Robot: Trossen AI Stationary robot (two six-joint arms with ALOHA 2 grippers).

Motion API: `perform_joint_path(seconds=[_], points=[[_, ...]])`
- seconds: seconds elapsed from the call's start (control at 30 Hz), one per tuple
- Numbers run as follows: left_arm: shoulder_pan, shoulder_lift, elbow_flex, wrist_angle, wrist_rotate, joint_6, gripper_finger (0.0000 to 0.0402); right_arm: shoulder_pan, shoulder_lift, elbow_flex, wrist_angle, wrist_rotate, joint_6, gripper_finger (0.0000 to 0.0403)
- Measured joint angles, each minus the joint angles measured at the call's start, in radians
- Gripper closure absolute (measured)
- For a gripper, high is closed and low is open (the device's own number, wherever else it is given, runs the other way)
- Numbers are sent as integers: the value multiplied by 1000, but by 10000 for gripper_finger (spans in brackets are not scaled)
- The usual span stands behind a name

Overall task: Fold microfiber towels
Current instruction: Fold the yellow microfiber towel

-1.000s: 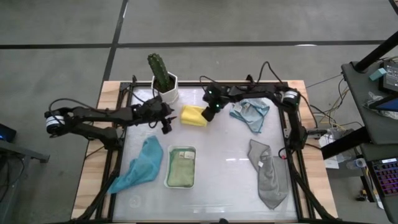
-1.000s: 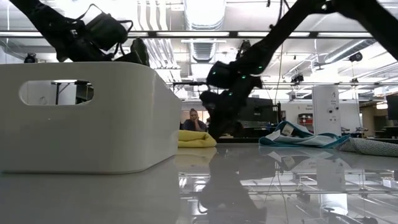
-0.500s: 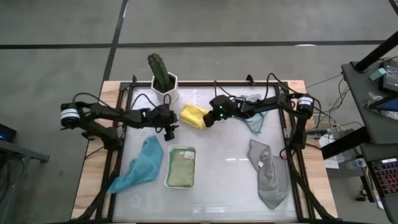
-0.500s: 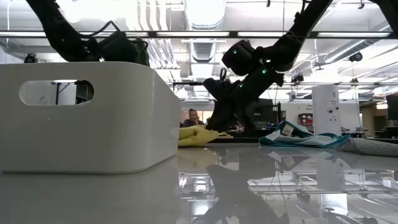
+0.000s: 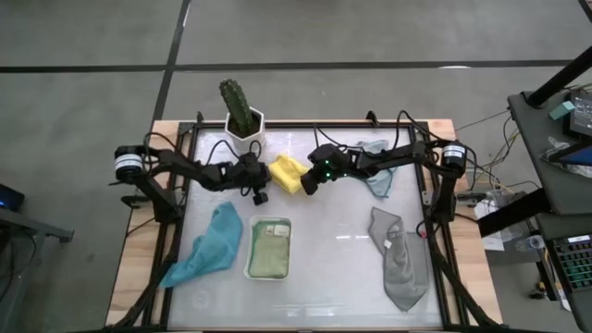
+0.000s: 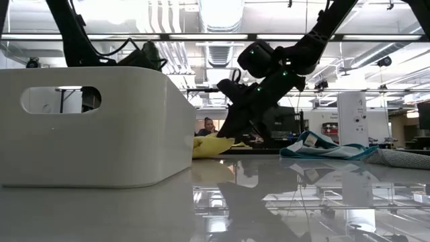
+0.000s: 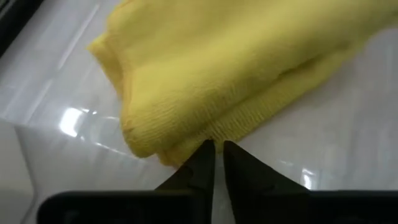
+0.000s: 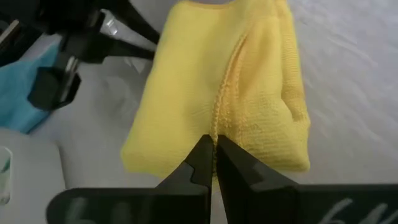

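Observation:
The yellow towel (image 5: 288, 173) lies bunched in folded layers on the white table, far of centre. My left gripper (image 5: 269, 178) is at its left edge, with the fingers closed to a slit. My right gripper (image 5: 308, 181) is shut at its right edge. The pale green towel (image 5: 268, 250) lies in the white tray (image 5: 268, 271). The teal towel (image 5: 211, 245) lies near left and the grey towel (image 5: 398, 261) near right. The light blue towel (image 5: 376, 171) lies under my right arm. My left gripper has its fingertips (image 7: 207, 151) at the hemmed edge (image 7: 219, 127) of the yellow towel's folded layers, coming slanting down from the table's left. Whether cloth lies between the tips I cannot tell. The towel rests on the table. My right gripper pinches the yellow towel at its stitched hem (image 8: 215, 124), the fingertips (image 8: 204, 149) coming slanting down from the table's right. The fingers hide how many layers they hold. That edge (image 6: 228, 140) is raised a little, and the rest lies on the table.
A cactus in a white pot (image 5: 242, 116) stands at the far edge, just behind my left gripper. The tray's tall wall (image 6: 94, 128) fills the left of the low view. A black frame (image 5: 180, 231) borders the table. A person sits in the room beyond.
My left gripper has sunk and gone toward the table's right, up to the yellow towel's left edge. My right gripper has tipped to a flatter slant at the towel's right edge. The towel, a flat rectangle before, is now bunched, with its right edge lifted slightly.

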Motion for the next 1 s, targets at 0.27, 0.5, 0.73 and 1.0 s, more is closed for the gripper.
perform_joint_path(seconds=[0.27, 0.5, 0.73, 1.0], points=[[46, 2, 13, -10, -109, 17, 399, -7, -6, 9, -73, 4, -60, 394], [56, -28, 16, 13, -111, 17, 399, 0, -9, 17, -100, 17, -87, 394], [40, -66, 12, 15, -105, 16, 398, 0, -10, 17, -99, 18, -115, 364], [-1, -155, 10, 9, -99, 16, 398, -32, -55, 17, -125, 11, -176, 299]])
